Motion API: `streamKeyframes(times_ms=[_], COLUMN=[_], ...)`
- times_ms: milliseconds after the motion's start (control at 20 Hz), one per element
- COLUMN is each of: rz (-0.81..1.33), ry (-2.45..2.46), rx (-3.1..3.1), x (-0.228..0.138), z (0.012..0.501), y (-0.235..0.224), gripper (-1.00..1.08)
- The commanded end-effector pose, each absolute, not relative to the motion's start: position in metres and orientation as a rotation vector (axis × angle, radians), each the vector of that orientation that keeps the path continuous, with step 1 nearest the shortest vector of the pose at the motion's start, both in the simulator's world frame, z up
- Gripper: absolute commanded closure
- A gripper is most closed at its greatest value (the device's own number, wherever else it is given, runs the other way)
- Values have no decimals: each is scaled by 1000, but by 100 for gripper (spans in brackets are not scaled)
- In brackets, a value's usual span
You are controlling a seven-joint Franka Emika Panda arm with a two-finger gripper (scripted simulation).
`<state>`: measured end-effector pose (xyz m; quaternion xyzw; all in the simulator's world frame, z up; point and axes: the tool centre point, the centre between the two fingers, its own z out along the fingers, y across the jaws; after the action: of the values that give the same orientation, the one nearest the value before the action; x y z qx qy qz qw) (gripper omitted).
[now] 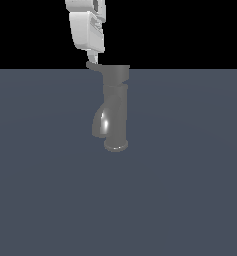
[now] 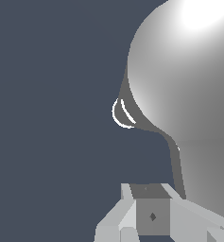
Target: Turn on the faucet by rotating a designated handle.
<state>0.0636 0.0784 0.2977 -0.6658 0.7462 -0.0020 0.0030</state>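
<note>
The dark grey faucet (image 1: 116,107) stands upright mid-scene on its flared base, with its curved glossy spout on the exterior view's left. The thin handle (image 1: 94,65) sticks out from the top cap toward the exterior view's left. My white gripper (image 1: 93,58) comes down from above, its narrow fingertips together and right at the handle's outer end. In the wrist view the rounded cap of the faucet (image 2: 189,80) looms large. The handle (image 2: 177,165) runs from that cap as a dark strip to my gripper (image 2: 152,208). The gripper looks shut, pressing against the handle rather than clasping it.
A flat blue-grey floor (image 1: 190,200) spreads all around the faucet. Beyond its far edge the background is black. No other objects show.
</note>
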Motion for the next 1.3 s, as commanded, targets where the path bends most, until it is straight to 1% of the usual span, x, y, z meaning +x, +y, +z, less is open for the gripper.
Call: streamKeyframes(times_ms=[0,550,600,1250], rz=[0,0,-10,-4], ry=[2342,2342,2339,2341], rx=[-2094,-2094,-2091,-2092], x=[54,27,33,-2], z=[298,298,298,297], y=[82,93,92,80], gripper=[108,108,108,108])
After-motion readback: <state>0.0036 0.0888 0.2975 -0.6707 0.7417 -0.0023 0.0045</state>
